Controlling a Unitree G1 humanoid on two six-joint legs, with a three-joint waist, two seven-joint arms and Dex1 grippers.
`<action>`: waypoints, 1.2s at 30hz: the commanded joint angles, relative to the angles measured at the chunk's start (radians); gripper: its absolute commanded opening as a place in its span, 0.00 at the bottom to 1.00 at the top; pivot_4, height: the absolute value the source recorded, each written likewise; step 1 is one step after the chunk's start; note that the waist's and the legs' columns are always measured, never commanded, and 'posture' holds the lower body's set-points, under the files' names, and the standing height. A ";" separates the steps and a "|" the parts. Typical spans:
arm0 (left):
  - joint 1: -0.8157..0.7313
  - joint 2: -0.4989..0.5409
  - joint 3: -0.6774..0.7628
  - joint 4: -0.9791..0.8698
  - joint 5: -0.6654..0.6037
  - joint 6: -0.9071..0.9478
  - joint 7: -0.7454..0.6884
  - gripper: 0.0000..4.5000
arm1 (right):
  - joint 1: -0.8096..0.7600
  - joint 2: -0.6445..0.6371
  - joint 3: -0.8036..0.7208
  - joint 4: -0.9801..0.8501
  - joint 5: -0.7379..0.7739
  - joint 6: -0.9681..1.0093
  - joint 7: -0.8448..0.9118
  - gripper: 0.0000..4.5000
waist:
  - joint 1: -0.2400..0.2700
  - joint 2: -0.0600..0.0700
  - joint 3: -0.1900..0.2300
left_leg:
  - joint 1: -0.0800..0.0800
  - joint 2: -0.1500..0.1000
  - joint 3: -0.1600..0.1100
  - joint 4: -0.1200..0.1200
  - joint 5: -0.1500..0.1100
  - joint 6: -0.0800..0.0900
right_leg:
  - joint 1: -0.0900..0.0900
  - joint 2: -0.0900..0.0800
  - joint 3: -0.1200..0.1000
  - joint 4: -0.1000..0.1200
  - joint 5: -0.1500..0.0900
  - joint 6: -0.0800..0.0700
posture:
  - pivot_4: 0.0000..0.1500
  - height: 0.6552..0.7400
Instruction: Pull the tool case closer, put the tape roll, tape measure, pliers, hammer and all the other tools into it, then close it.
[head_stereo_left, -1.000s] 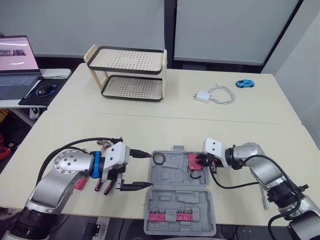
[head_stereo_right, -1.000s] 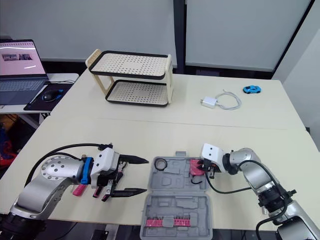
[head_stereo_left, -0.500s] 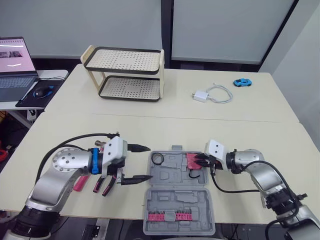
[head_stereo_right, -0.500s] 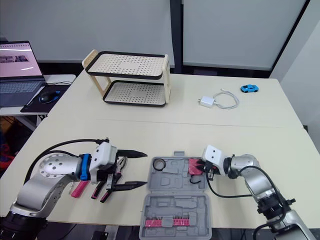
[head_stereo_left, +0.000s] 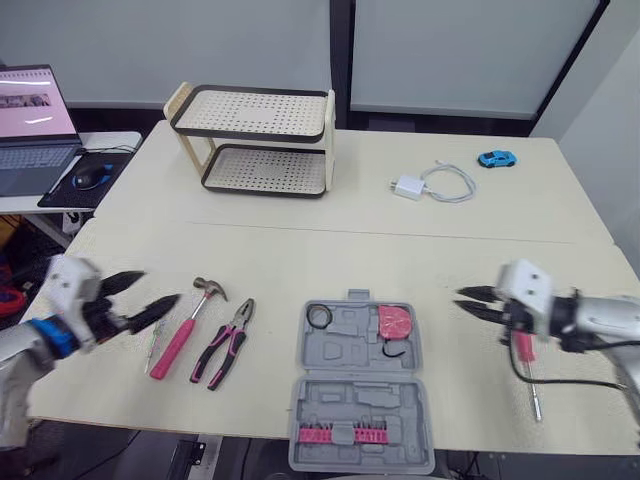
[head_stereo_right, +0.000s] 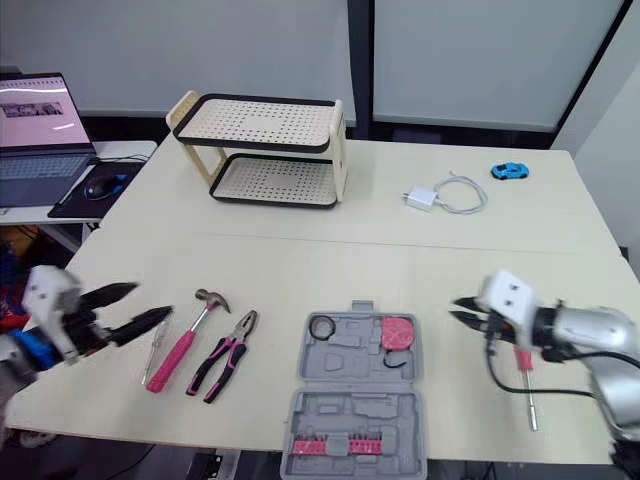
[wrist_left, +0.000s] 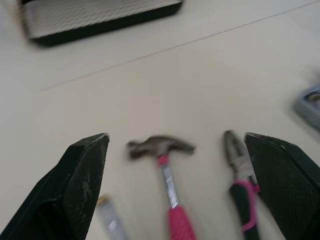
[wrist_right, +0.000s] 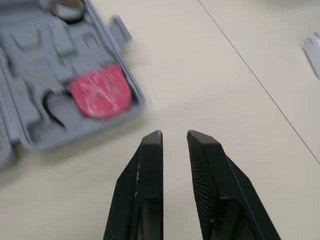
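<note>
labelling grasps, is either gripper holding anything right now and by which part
Nothing is held. The left gripper and right gripper are both empty, fingers apart.

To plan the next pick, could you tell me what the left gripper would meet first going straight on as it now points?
Probably the hammer: the left gripper has its open jaws framing the hammer's head dead ahead, with bare table between. The pliers lie just to one side; depth is hard to judge.
</note>
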 joint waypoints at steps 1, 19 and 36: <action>0.076 0.024 0.085 0.091 0.021 -0.037 -0.009 1.00 | 0.120 -0.021 -0.194 0.024 0.021 -0.076 0.042 0.19 | 0.000 0.000 0.000 | 0.001 0.000 0.000 0.000 0.000 0.000 | 0.001 0.000 0.000 0.000 0.000 0.000 | 1.00 0.94; 0.283 0.035 0.089 0.137 0.044 -0.032 -0.111 1.00 | 0.568 -0.067 -0.509 0.131 0.018 -0.127 0.258 0.99 | -0.002 -0.004 0.000 | 0.004 0.001 0.003 -0.001 0.000 -0.001 | 0.002 0.000 0.002 0.001 -0.007 0.001 | 1.00 0.94; 0.313 -0.010 0.120 -0.045 0.012 -0.013 -0.059 1.00 | 0.393 -0.113 -0.388 0.135 0.024 -0.166 0.221 0.99 | -0.003 -0.004 0.000 | 0.004 0.001 0.003 -0.001 -0.001 -0.002 | 0.002 0.000 0.002 0.001 -0.006 0.002 | 1.00 0.94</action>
